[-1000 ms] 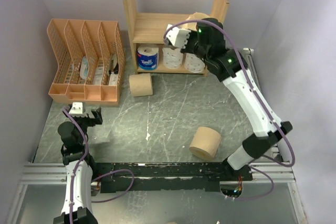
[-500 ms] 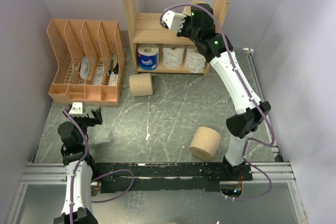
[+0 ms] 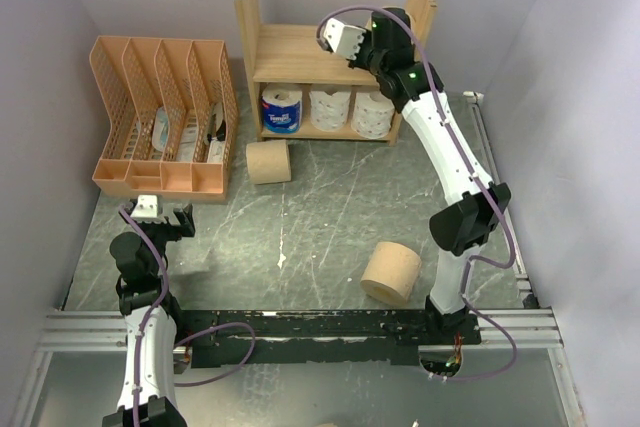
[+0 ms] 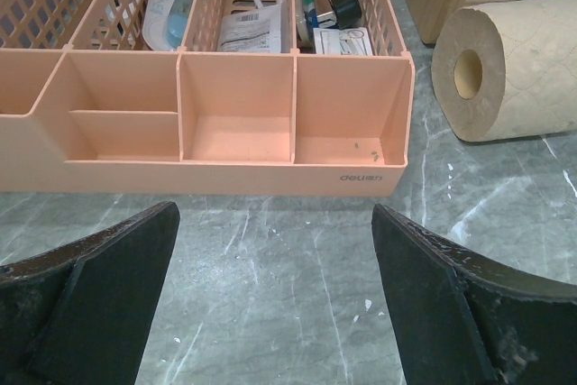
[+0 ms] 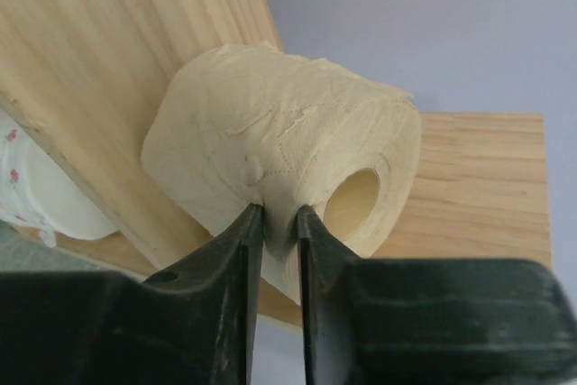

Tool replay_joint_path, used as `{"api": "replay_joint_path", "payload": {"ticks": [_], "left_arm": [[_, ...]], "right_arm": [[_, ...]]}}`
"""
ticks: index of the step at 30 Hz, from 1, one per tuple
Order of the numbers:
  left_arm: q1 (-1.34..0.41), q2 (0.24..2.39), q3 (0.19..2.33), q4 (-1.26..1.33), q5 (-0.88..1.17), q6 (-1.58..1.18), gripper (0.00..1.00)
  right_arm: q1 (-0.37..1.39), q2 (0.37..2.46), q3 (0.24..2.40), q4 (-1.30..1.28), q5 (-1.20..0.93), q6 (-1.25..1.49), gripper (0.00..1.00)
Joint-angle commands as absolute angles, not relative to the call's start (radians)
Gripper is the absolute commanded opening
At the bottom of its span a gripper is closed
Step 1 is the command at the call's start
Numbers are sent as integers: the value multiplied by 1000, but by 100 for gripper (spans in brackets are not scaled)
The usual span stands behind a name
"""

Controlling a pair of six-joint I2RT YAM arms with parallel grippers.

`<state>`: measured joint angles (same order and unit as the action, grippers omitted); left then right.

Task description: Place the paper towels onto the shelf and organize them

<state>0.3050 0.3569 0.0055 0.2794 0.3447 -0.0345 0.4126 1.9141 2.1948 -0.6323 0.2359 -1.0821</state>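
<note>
The right gripper (image 5: 280, 218) is at the shelf (image 3: 300, 47), which stands at the table's (image 3: 330, 197) 12 o'clock. Its jaws are almost together, nipping the wall of a tan roll (image 5: 270, 142). That roll stands on its end at the top tier's 3 o'clock end, touching wood, with its long axis roughly upright and its core hole facing up. In the lower tier a blue roll (image 3: 281, 110) and two white rolls (image 3: 329, 107) stand upright. Two spare rolls (image 3: 268, 161) lie sideways on the table. The left gripper (image 4: 275, 214), at 8 o'clock, gapes wide and holds nothing.
</note>
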Motion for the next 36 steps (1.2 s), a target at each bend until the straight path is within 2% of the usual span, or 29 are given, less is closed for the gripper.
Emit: {"api": "replay_joint_path", "payload": {"ticks": [1,3,4,6,8,9,10,13,14,17,19,22,26,29,36], "left_arm": [[317,349,-72,291,364,-32,100],[316,350,-73,291,363,-32,100],[317,349,-72,291,363,-32,100],[317,349,-72,291,363,-32,100],[316,351,-72,291,364,-32,100],[316,350,-72,292,364,-32,100],[317,350,-71,292,363,-32,100],[316,351,-71,292,363,-32,100],[317,352,-72,292,364,-32,100],[316,350,-72,292,364,-32,100],[316,349,-72,291,363,-32,100],[316,350,-72,291,363,-33,100],[316,350,-73,292,364,-32,100],[317,347,-73,291,364,-34,100],[316,340,-73,287,364,-34,100]], "right_arm": [[402,1861,2149,-529,281,-1108,31],[402,1833,2112,-488,279,-1104,52],[403,1816,2093,-471,274,-1097,59],[412,1781,2066,-458,248,-1088,71],[437,1747,2027,-421,245,-1083,79],[450,1726,1999,-386,251,-1080,96],[465,1700,1963,-348,254,-1076,100],[489,1549,1783,-226,193,-995,100],[489,1513,1755,-262,131,-942,100],[489,1496,1830,-603,-65,-790,100],[489,1468,1806,-796,-192,-775,100],[472,1401,1682,-968,-274,-724,100],[344,1376,1528,-1203,-460,-711,100],[288,1342,1347,-1267,-590,-730,100],[241,1260,1088,-1301,-510,-898,100]]}}
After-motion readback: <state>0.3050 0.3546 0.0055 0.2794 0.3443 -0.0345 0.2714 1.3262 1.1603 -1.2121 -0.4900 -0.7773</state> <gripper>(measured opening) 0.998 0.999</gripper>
